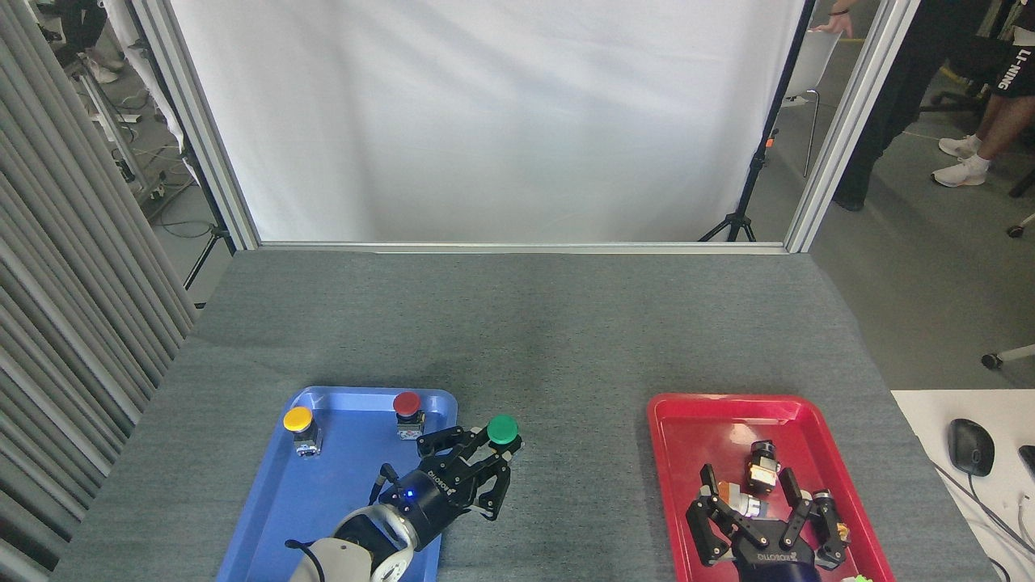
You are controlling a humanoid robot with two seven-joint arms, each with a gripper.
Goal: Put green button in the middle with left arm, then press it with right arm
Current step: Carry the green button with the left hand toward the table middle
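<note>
Now clenched on the small green button (pixel 502 429) with round mushroom cap: the black fingers (pixel 441 443) of the left gripper (pixel 473 461), closing from both sides on the short base under the cap. Button held upright, cap at the very tip of the fingers, just past the right edge of the long blue plastic tray (pixel 340 485), over the bare grey felt-like middle (pixel 558 453) of the tabletop. Cannot tell if the base touches the fabric or hangs slightly above it. Behind the fingers, a black gripper body with white lettering and a small blue light, then the white-grey rounded wrist of the left arm (pixel 364 541), coming in from the bottom edge across the tray's right side.

Left standing in the blue tray: a yellow-capped push button (pixel 298 428) near its far left corner and a red-capped push button (pixel 407 413) near its far right corner, well apart from each other.

On the right side, spread wide and grasping nothing: the black fingers of the right gripper (pixel 756 505), low over the near part of the red plastic tray (pixel 671 453). Lying between and just beyond these fingers: some small metal and black parts (pixel 762 465).
</note>
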